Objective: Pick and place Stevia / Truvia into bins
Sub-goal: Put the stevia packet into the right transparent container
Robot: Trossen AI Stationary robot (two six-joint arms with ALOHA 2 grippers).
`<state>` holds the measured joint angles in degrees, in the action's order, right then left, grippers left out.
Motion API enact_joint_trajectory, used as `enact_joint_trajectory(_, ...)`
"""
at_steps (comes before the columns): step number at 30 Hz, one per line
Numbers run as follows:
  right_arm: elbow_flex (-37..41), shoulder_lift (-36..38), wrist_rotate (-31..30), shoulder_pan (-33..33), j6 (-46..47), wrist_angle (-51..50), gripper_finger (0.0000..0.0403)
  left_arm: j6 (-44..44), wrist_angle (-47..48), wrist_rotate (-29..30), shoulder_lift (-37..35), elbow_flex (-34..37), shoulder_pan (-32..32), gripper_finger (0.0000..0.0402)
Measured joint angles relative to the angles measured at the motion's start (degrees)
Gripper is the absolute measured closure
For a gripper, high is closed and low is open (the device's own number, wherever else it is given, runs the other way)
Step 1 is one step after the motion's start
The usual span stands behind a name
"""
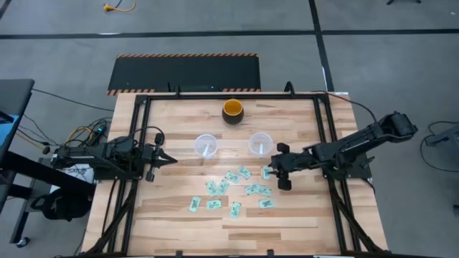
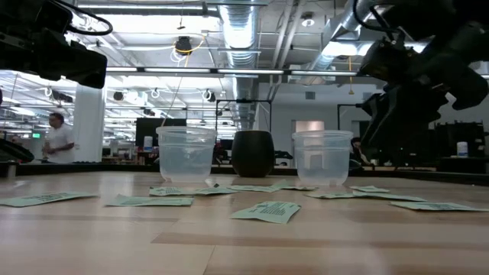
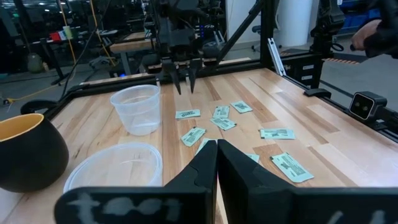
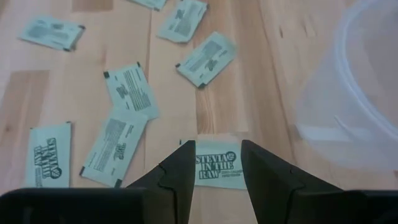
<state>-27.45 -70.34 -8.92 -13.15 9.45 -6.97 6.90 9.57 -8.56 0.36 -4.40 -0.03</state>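
Several light green and white sachets (image 1: 233, 190) lie flat on the wooden table, near the two clear cups (image 1: 206, 145) (image 1: 260, 143). My right gripper (image 1: 271, 172) (image 4: 219, 171) is open and low over the right end of the scatter. Its fingers stand on either side of one sachet (image 4: 217, 165) printed "Stevia in the Raw". My left gripper (image 1: 171, 159) (image 3: 216, 149) is shut and hovers at the table's left, apart from the sachets. In the low view both cups (image 2: 186, 153) (image 2: 322, 156) stand upright on their bases. My right gripper comes from above and the right, slanting down. Its fingers (image 4: 180, 168) line up with the two short ends of the sachet (image 4: 217, 149). The sachet looks flat on the table. I cannot tell whether the fingers touch it.
A dark bowl with an orange inside (image 1: 233, 110) stands behind the cups, toward the far edge. A black frame (image 1: 319, 129) runs along the table's sides. Bare wood lies near the front edge (image 1: 237, 229). People show in the room beyond (image 2: 57, 141).
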Motion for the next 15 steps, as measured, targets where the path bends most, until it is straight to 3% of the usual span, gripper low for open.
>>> enact_joint_trajectory(15, -5.85, -9.29, -0.01, 0.0, 0.0, -8.45, 0.028, 0.0, -0.01, 0.0, 0.0, 0.0, 0.02, 0.0401)
